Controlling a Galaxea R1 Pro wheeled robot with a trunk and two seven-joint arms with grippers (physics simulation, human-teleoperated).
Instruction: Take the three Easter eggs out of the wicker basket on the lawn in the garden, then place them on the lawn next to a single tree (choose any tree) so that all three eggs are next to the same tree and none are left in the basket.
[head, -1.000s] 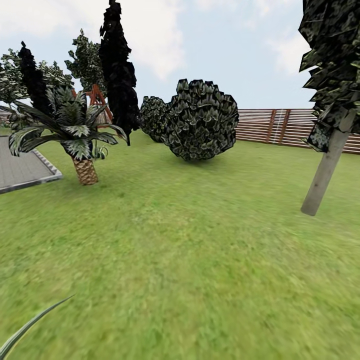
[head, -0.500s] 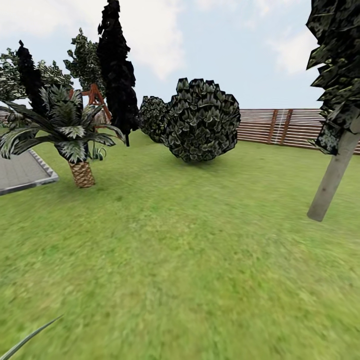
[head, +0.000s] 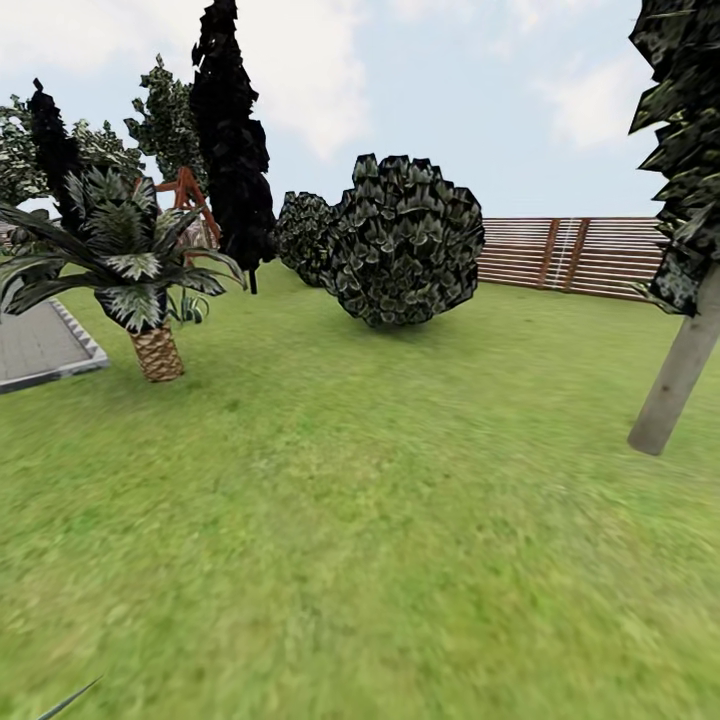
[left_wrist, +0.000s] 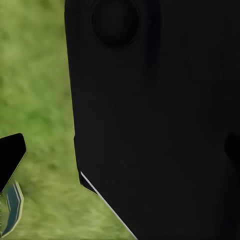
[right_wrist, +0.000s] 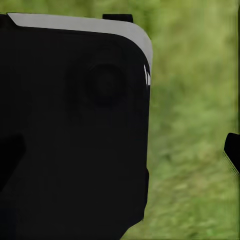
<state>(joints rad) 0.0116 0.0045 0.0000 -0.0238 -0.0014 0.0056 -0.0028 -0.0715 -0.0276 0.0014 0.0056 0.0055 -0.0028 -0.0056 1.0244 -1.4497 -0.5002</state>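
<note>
The head camera looks over the lawn (head: 360, 520), a broad stretch of short, mottled green grass that reaches to the fence (head: 570, 255) of brown horizontal slats and thick posts at the far side of the garden. The tree (head: 680, 370) with a thin, straight, pale grey-green trunk stands near the robot, its trunk leaning a little and its ragged dark green crown hanging above. Taking this tree as the landmark: the fence runs behind it; a rounded bush (head: 405, 240) of faceted dark leaves sits farther off, to its left, with a smaller bush (head: 303, 230) just beside that one. Farther left again rises a tall, all-black columnar tree (head: 230, 130), and beyond it a low palm (head: 135, 270) with a scaly, woven-looking brown stump and striped drooping fronds. A grey paved slab (head: 40, 350) with a pale edge lies just beside the palm, on the side away from the landmark tree. The grass at the foot of the landmark tree is bare turf.

In the left wrist view a smooth black body (left_wrist: 155, 115) of the robot, with a round recess, blocks most of the sight; blurred grass shows beside it. The right wrist view shows a similar black panel (right_wrist: 75, 130) with a grey top rim. Whether either gripper is spread or closed cannot be told, nor how the arms are posed.
</note>
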